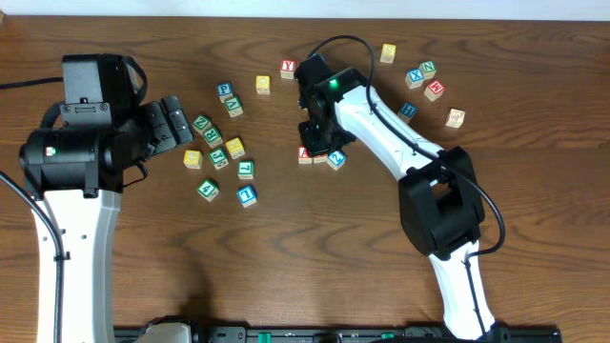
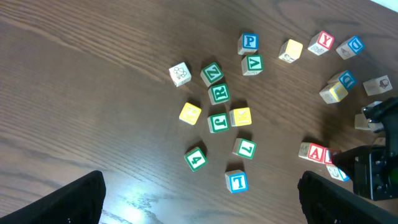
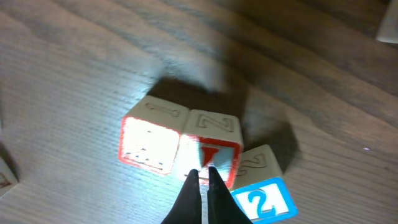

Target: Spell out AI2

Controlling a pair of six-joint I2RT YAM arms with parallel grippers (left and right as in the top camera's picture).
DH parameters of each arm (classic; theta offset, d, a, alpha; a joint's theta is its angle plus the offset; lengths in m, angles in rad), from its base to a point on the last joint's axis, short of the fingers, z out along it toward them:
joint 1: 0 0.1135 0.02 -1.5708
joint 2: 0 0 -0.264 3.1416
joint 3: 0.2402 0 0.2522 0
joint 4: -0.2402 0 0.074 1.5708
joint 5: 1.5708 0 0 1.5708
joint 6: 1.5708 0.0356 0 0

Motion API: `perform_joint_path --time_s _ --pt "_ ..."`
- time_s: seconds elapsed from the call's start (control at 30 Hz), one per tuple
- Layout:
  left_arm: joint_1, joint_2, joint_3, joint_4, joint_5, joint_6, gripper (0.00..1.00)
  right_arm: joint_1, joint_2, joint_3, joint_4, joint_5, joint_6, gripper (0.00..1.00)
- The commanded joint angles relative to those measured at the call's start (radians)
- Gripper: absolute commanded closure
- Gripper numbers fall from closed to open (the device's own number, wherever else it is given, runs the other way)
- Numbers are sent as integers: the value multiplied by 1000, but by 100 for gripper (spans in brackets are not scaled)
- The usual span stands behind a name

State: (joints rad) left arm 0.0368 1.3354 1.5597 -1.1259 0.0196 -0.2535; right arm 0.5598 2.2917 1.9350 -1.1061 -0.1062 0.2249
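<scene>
Three blocks stand in a row at the table's middle: a red-bordered A block [image 1: 305,153] [image 3: 149,143], a red-bordered block [image 3: 211,146] whose letter I cannot read, and a blue 2 block [image 1: 335,159] [image 3: 264,199] set slightly askew. The A block also shows in the left wrist view [image 2: 316,153]. My right gripper [image 1: 319,141] [image 3: 203,177] is shut and holds nothing, its tips at the front of the middle block. My left gripper [image 1: 176,119] [image 2: 202,199] is open and empty, to the left of the loose blocks.
A cluster of loose letter blocks [image 1: 219,152] lies left of centre, including a blue 1 block [image 2: 237,182] and a green 4 block [image 2: 196,158]. Several more blocks [image 1: 426,78] sit at the far right. A red Y block [image 1: 288,69] lies at the back.
</scene>
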Motion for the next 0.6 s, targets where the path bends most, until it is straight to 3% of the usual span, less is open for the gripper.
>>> perform_joint_path --time_s 0.0,0.57 --pt "3 9 -4 -3 -13 17 2 11 -29 -29 3 -20 -32 99" --pt "3 9 -4 -3 -13 17 2 10 -29 -80 28 6 -32 99"
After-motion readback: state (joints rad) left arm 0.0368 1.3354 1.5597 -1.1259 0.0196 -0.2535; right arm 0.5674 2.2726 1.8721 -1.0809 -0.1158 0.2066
